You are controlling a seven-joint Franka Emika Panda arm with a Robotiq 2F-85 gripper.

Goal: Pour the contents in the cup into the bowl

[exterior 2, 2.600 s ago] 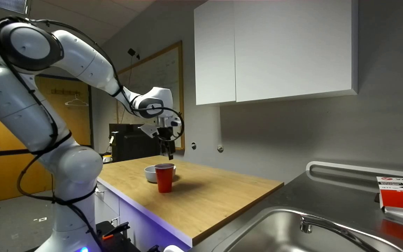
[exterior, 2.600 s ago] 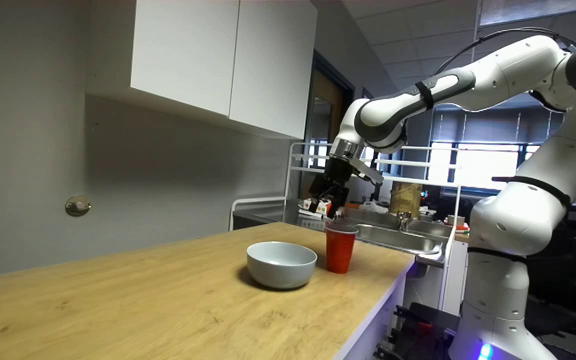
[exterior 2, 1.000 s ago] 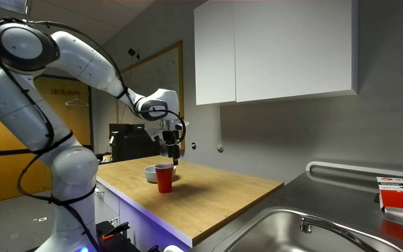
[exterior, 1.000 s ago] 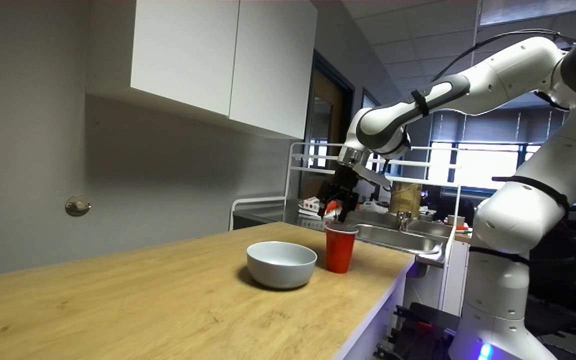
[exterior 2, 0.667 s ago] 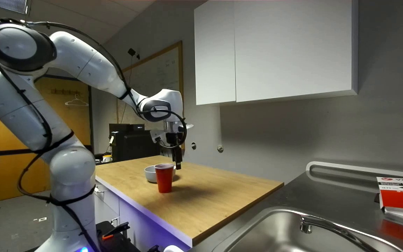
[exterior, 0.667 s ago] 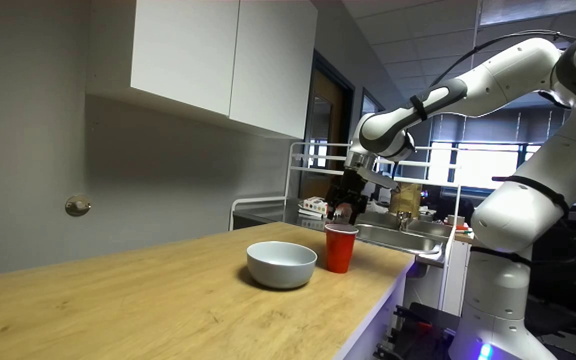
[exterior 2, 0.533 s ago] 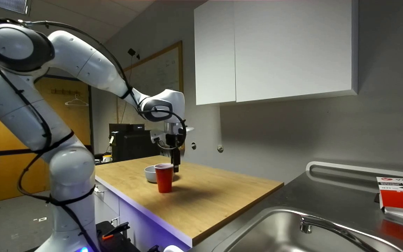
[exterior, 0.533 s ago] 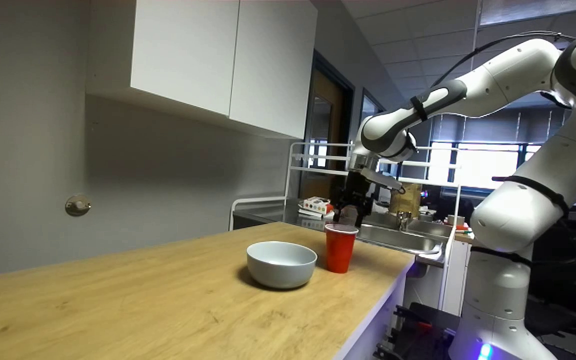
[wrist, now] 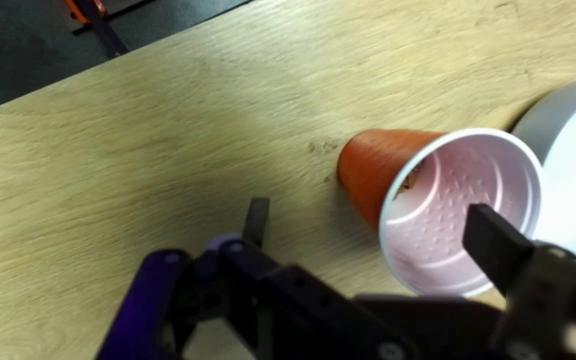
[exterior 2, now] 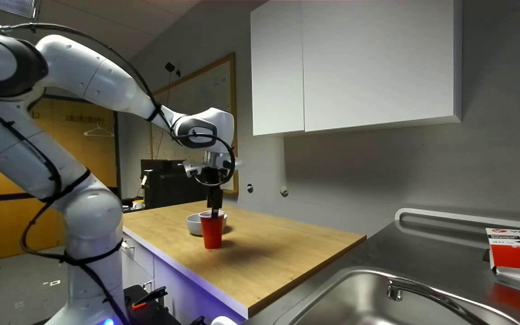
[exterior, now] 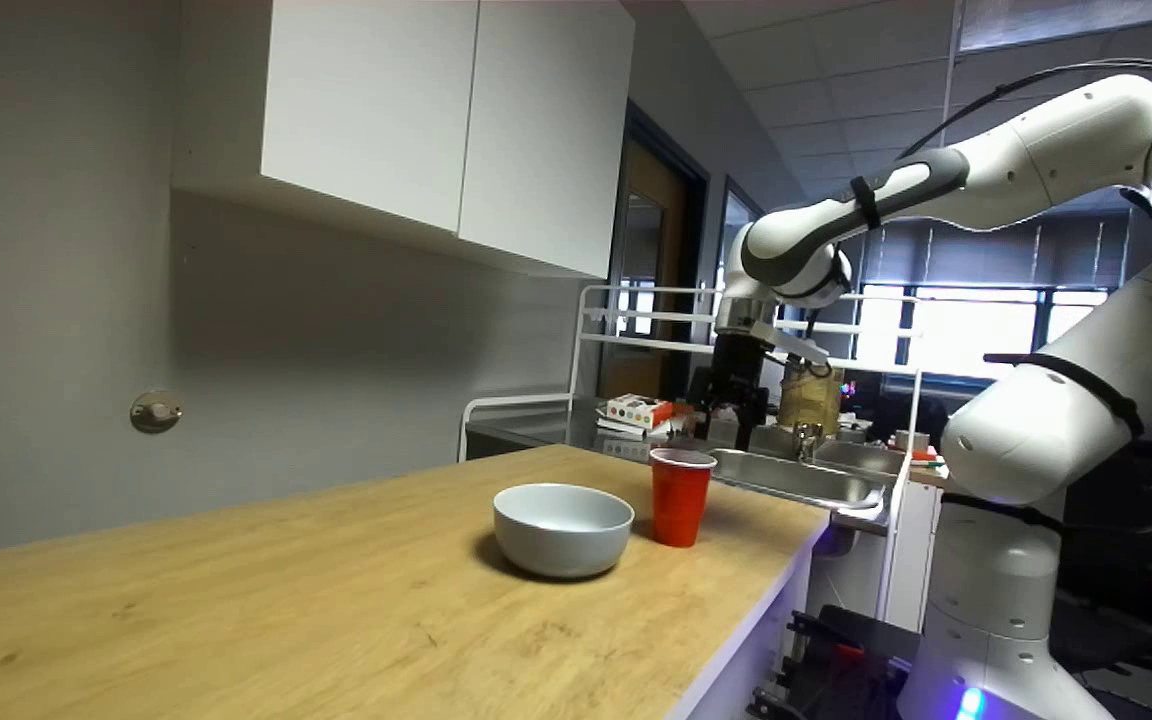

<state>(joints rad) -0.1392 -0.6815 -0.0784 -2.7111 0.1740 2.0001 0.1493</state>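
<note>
Your Robotiq gripper (exterior: 724, 440) is hanging with its two fingers (wrist: 494, 239) spread well apart, clamping nothing, and it has just been swinging back toward the near edge, while the red plastic cup (exterior: 679, 503) is staying put, upright on the wood-grain countertop (exterior: 286, 600)! Taking left and right from the robot's side, you're now coming level with the cup, near to far, but looking a little too far right, toward the stainless sink (exterior 2: 350, 298). In the wrist view one finger is crossing the cup's mouth; whether it's dipping inside or passing above, I can't tell. So you seem to be finishing the approach, with grasp and pour still waiting. Easing left looks like the next call, but the light-grey bowl (exterior: 563, 550) is standing just left of the cup, so your bowl-side finger could be bumping it.

Now the count: you're working with one gripper, one cup, one bowl. Brownish contents (wrist: 408, 181) are peeking out low in the cup, too hidden for numbering. On the far side, two cabinet doors (exterior 2: 377, 63) are hanging above, and two round wall fittings (exterior 2: 284, 191) are showing in an exterior view.
</note>
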